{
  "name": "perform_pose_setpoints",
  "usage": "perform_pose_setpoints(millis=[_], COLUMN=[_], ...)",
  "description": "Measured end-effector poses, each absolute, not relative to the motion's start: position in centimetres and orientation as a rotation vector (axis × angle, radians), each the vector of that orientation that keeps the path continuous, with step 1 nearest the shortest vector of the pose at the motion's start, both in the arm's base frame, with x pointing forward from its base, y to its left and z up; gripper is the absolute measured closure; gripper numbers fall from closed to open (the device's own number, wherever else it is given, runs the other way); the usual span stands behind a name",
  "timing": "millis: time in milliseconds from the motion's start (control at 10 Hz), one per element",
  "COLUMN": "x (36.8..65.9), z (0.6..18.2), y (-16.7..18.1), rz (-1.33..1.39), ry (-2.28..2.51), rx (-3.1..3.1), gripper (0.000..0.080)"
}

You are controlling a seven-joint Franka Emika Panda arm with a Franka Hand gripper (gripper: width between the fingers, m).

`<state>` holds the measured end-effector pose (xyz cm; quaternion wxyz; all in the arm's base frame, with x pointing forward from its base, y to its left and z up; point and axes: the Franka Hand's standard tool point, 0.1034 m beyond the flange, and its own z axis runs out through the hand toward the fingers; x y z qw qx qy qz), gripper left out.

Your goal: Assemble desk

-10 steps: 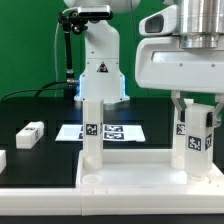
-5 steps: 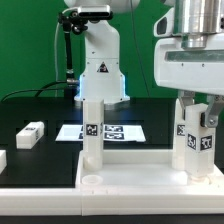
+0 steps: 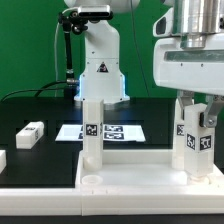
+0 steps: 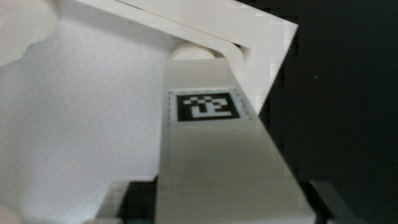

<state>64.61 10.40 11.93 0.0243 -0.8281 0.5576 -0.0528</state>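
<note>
The white desk top (image 3: 135, 182) lies flat at the front of the exterior view. Two square tagged legs stand upright in its far corner sockets: one at the left (image 3: 92, 132) and one at the right (image 3: 190, 145). My gripper (image 3: 195, 112) comes down from above and is shut on the upper part of a third leg, at the near right corner. In the wrist view that leg (image 4: 217, 120) fills the gap between my dark fingers (image 4: 143, 202), with the desk top (image 4: 71, 110) beside it.
A loose white leg (image 3: 30, 135) lies on the black table at the exterior view's left, and another part (image 3: 3, 161) lies at the left edge. The marker board (image 3: 110, 131) lies behind the desk top. The robot base (image 3: 100, 75) stands at the back.
The gripper's hand turned a little on the third leg one second ago. It has stayed still over the last half second.
</note>
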Motion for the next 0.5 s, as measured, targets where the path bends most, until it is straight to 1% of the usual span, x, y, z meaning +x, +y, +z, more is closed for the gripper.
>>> perform_pose_setpoints(millis=[100, 200, 300, 400, 500], x=[64.61, 64.61, 64.61, 64.60, 64.97], z=[11.93, 11.93, 11.93, 11.89, 11.84], y=[10.40, 10.40, 10.40, 10.31, 10.74], rz=[-0.163, -0.163, -0.163, -0.163, -0.170], ry=[1.725, 1.725, 1.725, 1.793, 1.869], rx=[-2.562, -2.562, -2.562, -2.510, -2.413], gripper=[0.0403, 0.0268, 0.0268, 0.0175, 0.0157])
